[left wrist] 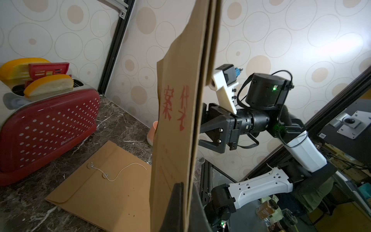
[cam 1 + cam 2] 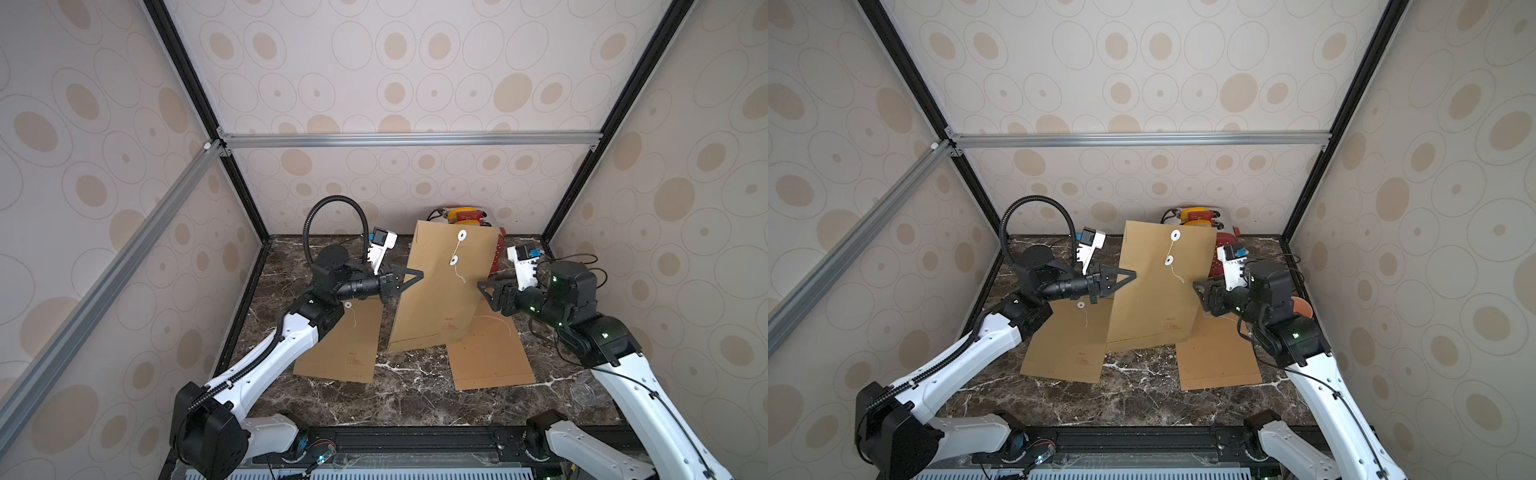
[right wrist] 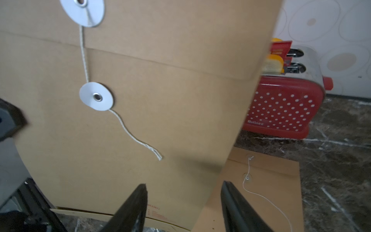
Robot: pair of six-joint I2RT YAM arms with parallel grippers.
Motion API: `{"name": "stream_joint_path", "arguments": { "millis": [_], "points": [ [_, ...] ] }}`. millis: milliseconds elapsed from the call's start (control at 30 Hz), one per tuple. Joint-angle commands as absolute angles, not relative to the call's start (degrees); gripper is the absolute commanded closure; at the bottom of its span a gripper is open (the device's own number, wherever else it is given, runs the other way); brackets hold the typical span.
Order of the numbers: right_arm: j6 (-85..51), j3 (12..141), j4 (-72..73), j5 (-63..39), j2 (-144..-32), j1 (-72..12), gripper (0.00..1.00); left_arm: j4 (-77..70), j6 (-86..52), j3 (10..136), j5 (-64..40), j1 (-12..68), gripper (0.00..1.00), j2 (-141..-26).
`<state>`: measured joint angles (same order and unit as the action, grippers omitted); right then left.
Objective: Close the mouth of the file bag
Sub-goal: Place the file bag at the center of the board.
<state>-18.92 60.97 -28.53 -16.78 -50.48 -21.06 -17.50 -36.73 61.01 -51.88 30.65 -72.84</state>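
Note:
A brown file bag [image 2: 440,291] [image 2: 1154,291] is held upright above the marble table, in both top views. My left gripper [image 2: 417,275] [image 1: 187,188] is shut on its left edge. The flap is folded down. A white string runs from the upper disc [image 3: 84,10] to the lower disc [image 3: 96,96], and its loose tail [image 3: 140,143] hangs free. My right gripper [image 2: 482,286] [image 3: 184,184] is open at the bag's right edge and holds nothing.
Two more file bags lie flat on the table, one at the left [image 2: 340,345] and one at the right [image 2: 490,353]. A red toaster [image 1: 46,128] with yellow slices [image 2: 461,214] stands at the back. A clear cup [image 2: 584,390] sits by the right arm.

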Motion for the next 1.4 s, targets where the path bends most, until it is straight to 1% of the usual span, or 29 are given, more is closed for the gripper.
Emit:
{"name": "stream_joint_path", "arguments": {
  "millis": [0, 67, 200, 300, 400, 500, 667, 733, 767, 833, 867, 900, 933, 1000, 1033, 1067, 1133, 1167, 1233, 1267, 1300, 1367],
  "points": [
    [-16.68, 56.43, -23.22, -29.16, -48.48, -15.33, 0.31, -28.12, -44.8, 60.23, -51.46, 30.69, 1.0, -74.01],
    [-16.21, 54.3, -19.97, -37.74, -48.55, -10.1, 0.31, -31.91, -47.84, 58.37, -51.33, 30.72, 1.0, -74.14],
    [-22.29, 50.5, -8.5, -53.86, -51.12, -1.24, 0.31, -33.87, -49.05, 55.62, -52.31, 30.59, 1.0, -71.9],
    [-29.85, 48.16, 2.44, -60.0, -54.17, -0.04, 0.32, -33.11, -48.76, 54.19, -52.26, 30.61, 1.0, -69.1],
    [-37.91, 45.96, 14.15, -64.13, -57.34, -0.02, 0.34, -33.44, -49.38, 52.77, -52.72, 30.6, 1.0, -67.09],
    [-43.85, 44.81, 22.37, -67.36, -59.05, -0.09, 0.36, -33.52, -49.71, 51.67, -53.15, 30.61, 1.0, -66.2],
    [-40.79, 46.18, 18.02, -67.58, -57.33, -0.19, 0.35, -39.03, -53.65, 50.01, -54.17, 30.62, 1.0, -67.1],
    [-42.02, 45.85, 19.4, -68.2, -57.37, -0.71, 0.42, -38.38, -53.3, 50.1, -54.15, 30.63, 1.0, -67.34],
    [-42.04, 45.75, 19.38, -68.38, -57.47, -1.1, 0.48, -37.78, -52.83, 50.01, -53.97, 30.6, 1.0, -67.41],
    [-41.79, 45.51, 18.81, -68.43, -57.57, -1.54, 0.65, -36.28, -51.66, 49.97, -53.72, 30.59, 1.0, -67.46],
    [-41.38, 45.43, 17.95, -68.26, -57.42, -1.57, 0.78, -36.21, -51.47, 49.69, -53.55, 30.59, 1.0, -67.38],
    [-40.23, 45.56, 15.97, -67.78, -57.2, -1.57, 0.86, -35.73, -51.15, 49.38, -53.3, 30.59, 1.0, -67.33],
    [-38.26, 45.79, 13.06, -66.79, -56.91, -1.56, 0.91, -35.05, -50.53, 49.11, -52.99, 30.64, 1.0, -67.26],
    [-35.44, 46.28, 8.67, -65.27, -56.4, -1.6, 0.95, -33.87, -49.48, 48.44, -52.17, 30.64, 1.0, -66.8],
    [-34.65, 46.27, 7.46, -65.12, -56.18, -1.59, 0.97, -32.43, -48.38, 48.13, -51.51, 30.59, 0.91, -66.45],
    [-34.5, 46.11, 6.82, -65.12, -55.91, -1.56, 0.97, -30.94, -47.28, 47.83, -50.8, 30.6, 0.79, -66.08],
    [-34.45, 45.64, 6.08, -64.53, -54.97, -1.58, 0.98, -27.55, -45.05, 47.06, -48.64, 30.61, 0.5, -64.92],
    [-33.84, 45.45, 4.67, -63.6, -54.48, -1.54, 1.0, -26.29, -44.26, 46.47, -47.0, 30.64, 0.43, -64.01],
    [-32.94, 45.1, 2.33, -62.31, -53.64, -1.56, 1.0, -26.02, -43.64, 44.67, -44.3, 30.6, 0.3, -62.51],
    [-32.89, 44.59, 1.64, -61.78, -53.37, -1.57, 1.0, -25.39, -43.33, 43.62, -42.58, 30.64, 0.22, -61.49],
    [-32.87, 43.96, 0.72, -61.3, -53.07, -1.6, 1.0, -24.77, -43.23, 42.52, -40.33, 30.59, 0.17, -60.59],
    [-32.99, 41.81, -0.55, -60.11, -52.59, -1.59, 1.0, -24.79, -43.94, 39.18, -35.8, 30.63, 0.11, -58.32]
  ]
}}
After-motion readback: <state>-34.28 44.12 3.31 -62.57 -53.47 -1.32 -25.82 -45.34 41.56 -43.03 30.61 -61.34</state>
